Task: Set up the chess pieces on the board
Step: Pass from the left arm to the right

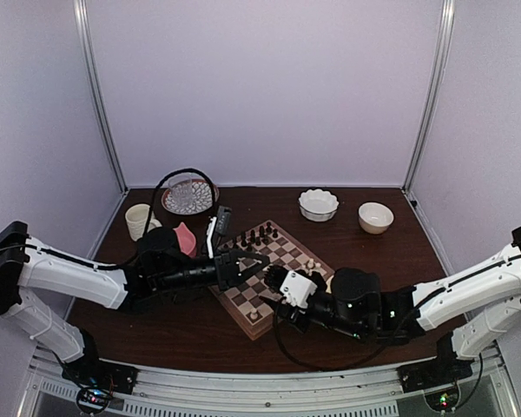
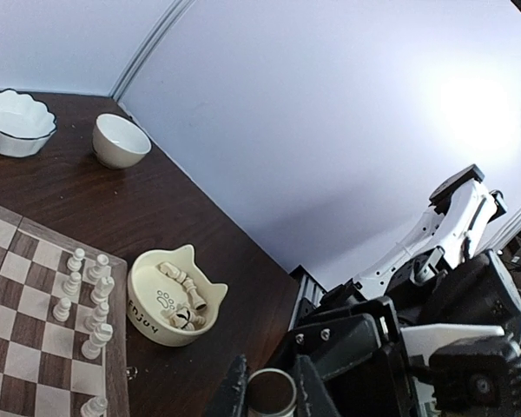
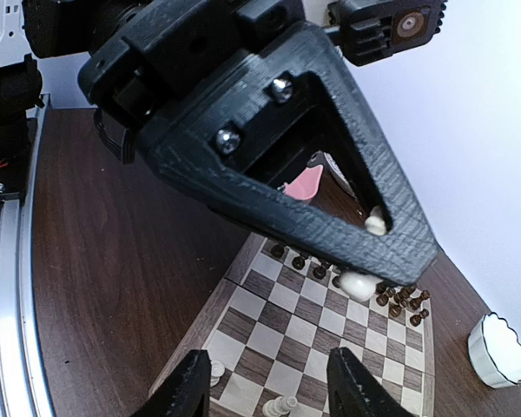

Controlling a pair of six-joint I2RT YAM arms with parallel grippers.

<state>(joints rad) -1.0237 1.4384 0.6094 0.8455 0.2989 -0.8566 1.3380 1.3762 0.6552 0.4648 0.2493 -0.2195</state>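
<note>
Left gripper (image 2: 271, 375) pinches one cream chess piece (image 2: 271, 398) over the board (image 3: 269, 334), right gripper (image 3: 269, 369) spread empty close beside it; risk: with both tools this close, a bump could jar the piece loose and topple the dark pieces (image 3: 399, 300) standing nearby.

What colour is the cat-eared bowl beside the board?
The cat-eared bowl is cream, with dark lettering and a paw print; clearest in the left wrist view.

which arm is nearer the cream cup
Left. The left arm passes close by the cup on its near side; the right arm reaches in from across the board, far to the cup's right.
</note>
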